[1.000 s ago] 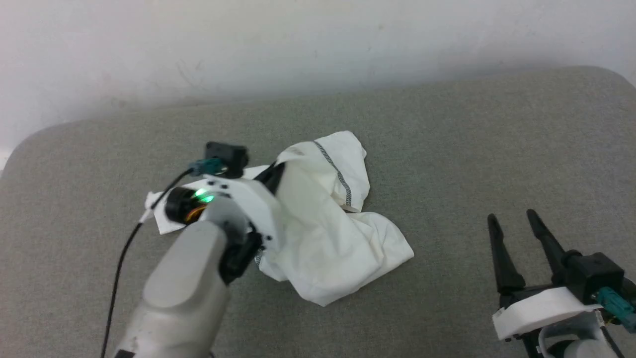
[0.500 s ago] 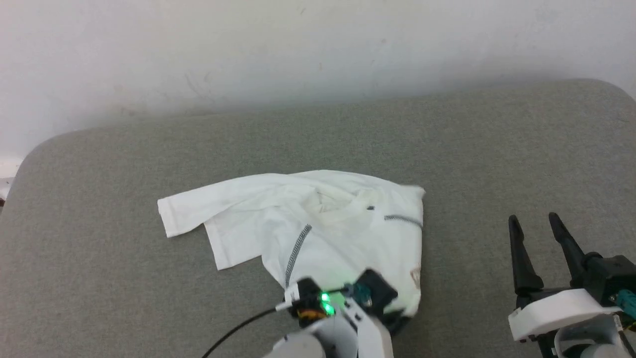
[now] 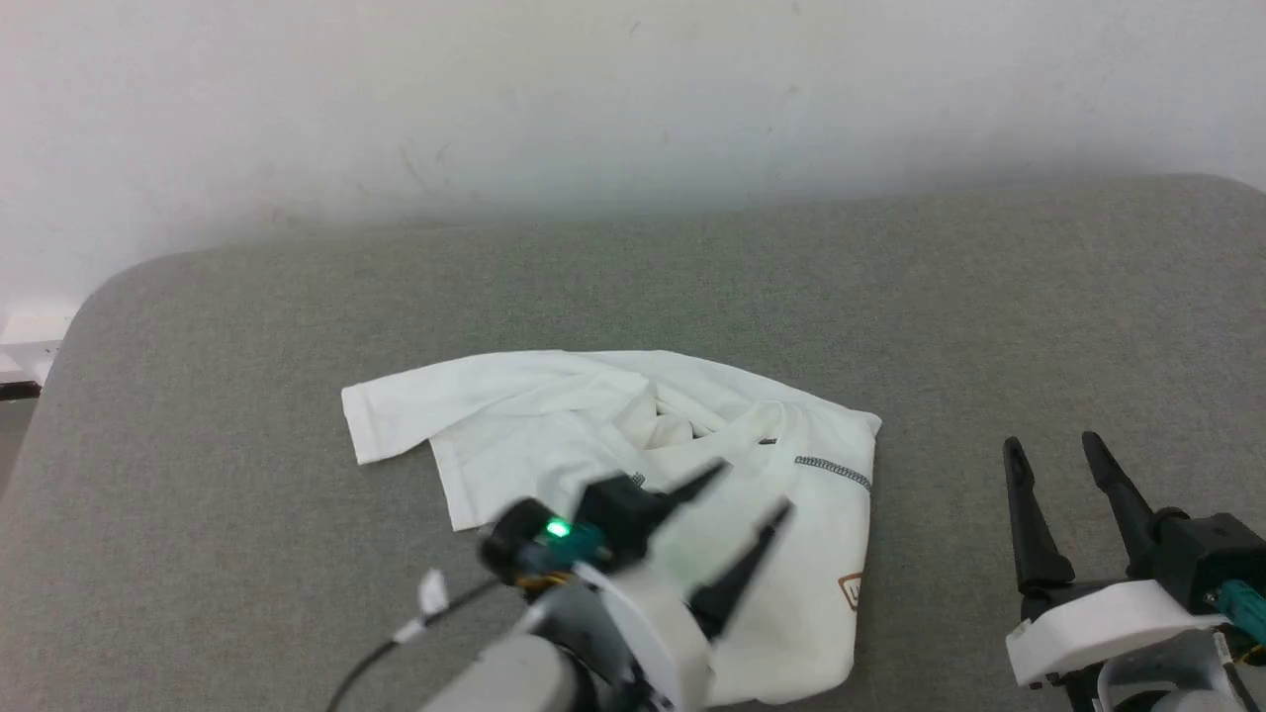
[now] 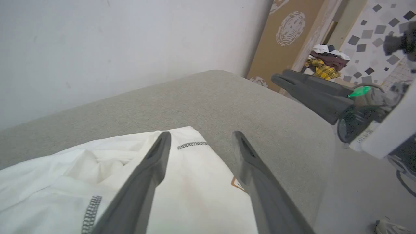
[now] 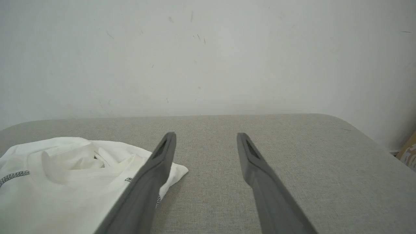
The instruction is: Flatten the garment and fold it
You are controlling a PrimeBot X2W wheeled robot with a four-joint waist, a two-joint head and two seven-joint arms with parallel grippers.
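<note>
The white T-shirt garment (image 3: 593, 435) lies spread but wrinkled on the grey cushion (image 3: 890, 297), with one sleeve out to the left, the collar near the middle and a brown-bordered patch (image 3: 853, 590) at its right side. My left gripper (image 3: 749, 491) hangs open over the garment's near middle, with nothing between its fingers. The left wrist view has that gripper (image 4: 201, 134) over the garment (image 4: 195, 188), near the patch (image 4: 236, 183). My right gripper (image 3: 1050, 443) stands open to the right of the garment, clear of it. In the right wrist view that gripper (image 5: 206, 134) has the garment (image 5: 65, 175) at its left.
A white wall (image 3: 633, 99) runs behind the cushion, whose rounded edges fall away at the far left and far right. In the left wrist view my right gripper (image 4: 308, 94) shows beyond the cushion's edge, with a brown panel (image 4: 286, 39) and a clothes pile (image 4: 325, 61) behind.
One second ago my left gripper held the bunched garment up. It then pulled it toward me, spreading it out, and now stands open and free of it. The head camera has shifted.
</note>
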